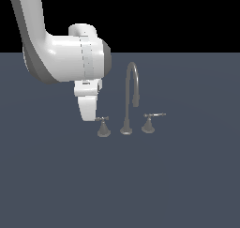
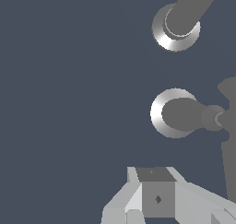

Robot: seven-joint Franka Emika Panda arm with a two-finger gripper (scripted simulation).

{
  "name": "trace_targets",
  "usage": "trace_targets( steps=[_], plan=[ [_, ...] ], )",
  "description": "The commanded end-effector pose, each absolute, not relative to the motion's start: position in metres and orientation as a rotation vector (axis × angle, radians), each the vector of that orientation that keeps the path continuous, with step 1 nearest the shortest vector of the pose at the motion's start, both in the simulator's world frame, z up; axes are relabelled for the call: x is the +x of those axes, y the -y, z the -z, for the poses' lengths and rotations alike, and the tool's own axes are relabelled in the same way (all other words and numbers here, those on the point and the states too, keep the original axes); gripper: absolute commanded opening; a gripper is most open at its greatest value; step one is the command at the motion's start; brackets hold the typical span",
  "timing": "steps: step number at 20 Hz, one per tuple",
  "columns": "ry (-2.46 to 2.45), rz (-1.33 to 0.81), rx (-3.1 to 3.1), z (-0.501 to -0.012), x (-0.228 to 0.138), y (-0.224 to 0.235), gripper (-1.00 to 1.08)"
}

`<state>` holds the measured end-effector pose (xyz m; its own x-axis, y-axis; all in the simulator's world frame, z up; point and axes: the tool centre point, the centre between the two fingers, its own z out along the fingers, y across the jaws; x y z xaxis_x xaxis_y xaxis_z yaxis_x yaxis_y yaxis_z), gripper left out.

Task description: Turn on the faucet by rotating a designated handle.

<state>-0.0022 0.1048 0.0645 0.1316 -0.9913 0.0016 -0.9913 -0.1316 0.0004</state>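
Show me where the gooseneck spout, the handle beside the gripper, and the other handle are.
Gooseneck spout (image 1: 127, 100): exterior view, on its upright tube.
Handle (image 1: 103, 129): exterior view, on its cone base.
Other handle (image 1: 148, 126): exterior view, on its cone base.

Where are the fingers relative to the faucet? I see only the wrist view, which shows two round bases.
Observer: The fingers hang at the exterior view's left of the handle, by its lever tip. I cannot tell if they touch.
Operator: Is there another handle?
Observer: Yes, a twin lever stands at the exterior view's right of the spout, outside your picture.
Operator: How is the spout shaped?
Observer: It is a tall gooseneck, arching toward the exterior view's right.
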Motion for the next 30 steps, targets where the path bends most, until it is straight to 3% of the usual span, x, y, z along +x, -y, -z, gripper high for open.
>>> trace_targets(
  steps=[1,9,11,25,27,30],
  plan=[
    [2.068,-0.001,2.363,-0.065,-0.009,-0.107,-1.00],
    [2.070,0.000,2.363,-0.065,-0.037,-0.116,-1.00],
    [2.087,-0.019,2.367,-0.069,-0.025,-0.112,-1.00],
    [2.071,-0.001,2.363,-0.065,-0.077,-0.097,-1.00],
    [2.049,-0.007,2.402,-0.069,-0.072,-0.114,-1.00],
    [2.055,-0.005,2.392,-0.068,-0.077,-0.098,-1.00]
  ],
)
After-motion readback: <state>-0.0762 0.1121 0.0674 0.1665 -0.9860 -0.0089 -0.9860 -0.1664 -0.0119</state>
